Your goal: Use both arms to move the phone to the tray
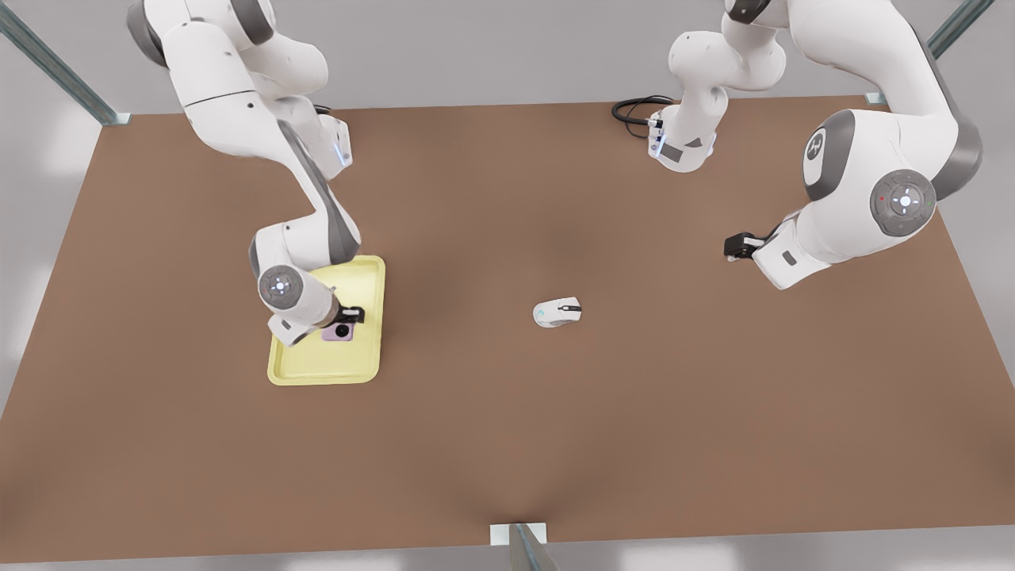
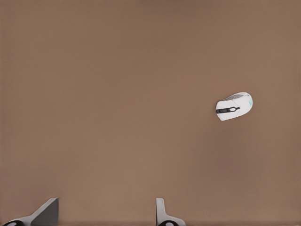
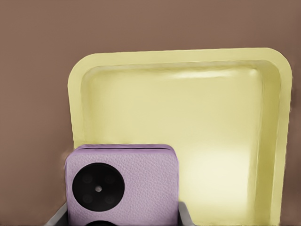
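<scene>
The right claw [image 1: 349, 317] hangs over the pale yellow tray [image 1: 361, 274] at the front view's left, its fingers [image 3: 184, 214] clamped on the sides of the pale purple phone [image 1: 337, 332]. In the right wrist view the phone [image 3: 122, 183] sits between them with its black camera circles up and the tray [image 3: 270, 132] spread beneath it. Whether the phone touches the tray floor or hovers just above it, I cannot tell.

The left claw [image 1: 731, 247] waits well apart at the front view's right, fingers [image 2: 161, 212] spread and empty above bare desk [image 1: 507, 444], a white computer mouse [image 1: 557, 312] nearby (no part of the job).

The carry looks nearly finished: what remains is to set the phone down, release it and pull away.
</scene>
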{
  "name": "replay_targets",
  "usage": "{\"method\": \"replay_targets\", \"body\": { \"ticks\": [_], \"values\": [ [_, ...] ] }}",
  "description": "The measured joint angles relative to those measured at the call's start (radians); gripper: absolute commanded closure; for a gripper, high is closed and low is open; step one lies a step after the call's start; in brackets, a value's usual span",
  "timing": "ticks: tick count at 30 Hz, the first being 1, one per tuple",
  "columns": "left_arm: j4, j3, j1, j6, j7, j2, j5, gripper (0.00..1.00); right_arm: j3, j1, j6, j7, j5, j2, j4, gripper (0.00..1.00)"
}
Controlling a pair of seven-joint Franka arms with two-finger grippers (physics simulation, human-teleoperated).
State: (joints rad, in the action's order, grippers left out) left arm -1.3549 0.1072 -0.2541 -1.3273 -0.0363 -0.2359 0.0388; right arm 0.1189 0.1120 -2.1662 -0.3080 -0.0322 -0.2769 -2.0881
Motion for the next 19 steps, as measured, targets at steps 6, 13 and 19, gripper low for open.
{"method": "replay_targets", "body": {
  "ticks": [6,13,19],
  "values": [
    [0.001,0.0,0.0,0.0,0.001,0.0,-0.011,0.0,-0.001,-0.069,0.026,0.126,0.0,-0.022,0.078,0.0],
    [0.001,-0.001,0.0,0.001,0.003,0.001,-0.013,0.0,-0.008,-0.094,0.314,0.189,-0.003,0.042,0.614,0.0],
    [0.013,-0.001,-0.001,0.003,0.006,-0.009,-0.044,0.0,-0.008,-0.142,0.479,0.207,-0.005,0.15,0.569,0.0]
  ]
}}
